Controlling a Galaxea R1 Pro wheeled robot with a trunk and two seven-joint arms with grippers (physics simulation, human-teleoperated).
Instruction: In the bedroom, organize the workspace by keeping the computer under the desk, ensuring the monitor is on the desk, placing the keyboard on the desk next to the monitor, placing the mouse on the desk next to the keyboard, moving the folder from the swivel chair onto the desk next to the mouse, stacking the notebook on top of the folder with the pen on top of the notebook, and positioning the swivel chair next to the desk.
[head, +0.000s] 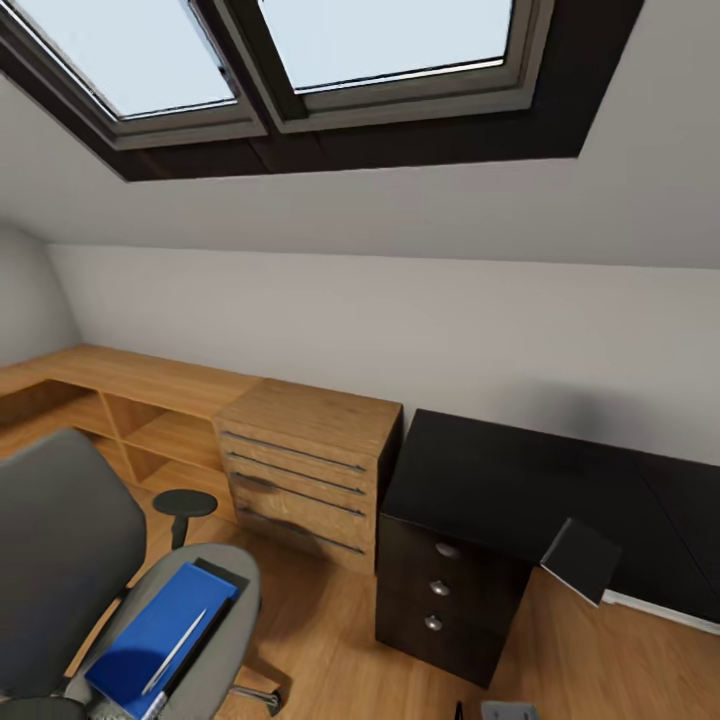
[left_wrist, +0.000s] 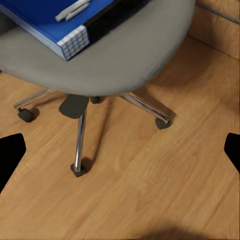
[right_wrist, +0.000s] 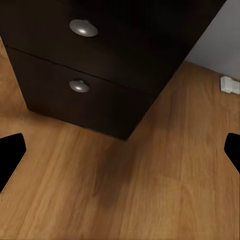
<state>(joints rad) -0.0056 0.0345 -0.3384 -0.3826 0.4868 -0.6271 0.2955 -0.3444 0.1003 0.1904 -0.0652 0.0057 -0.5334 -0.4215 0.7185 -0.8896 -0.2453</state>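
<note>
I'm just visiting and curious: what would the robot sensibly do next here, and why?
Probably reach the left arm toward the folder, since it lies on the swivel chair seat with the pen on top, while the notebook is already on the desk. Both grippers look open and empty.

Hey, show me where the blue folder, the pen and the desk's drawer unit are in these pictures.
folder (head: 150, 640), head view, bare blue cover.
pen (head: 175, 650), head view, middle of the white shaft.
drawer unit (head: 440, 600), head view, black front between the knobs.
</note>
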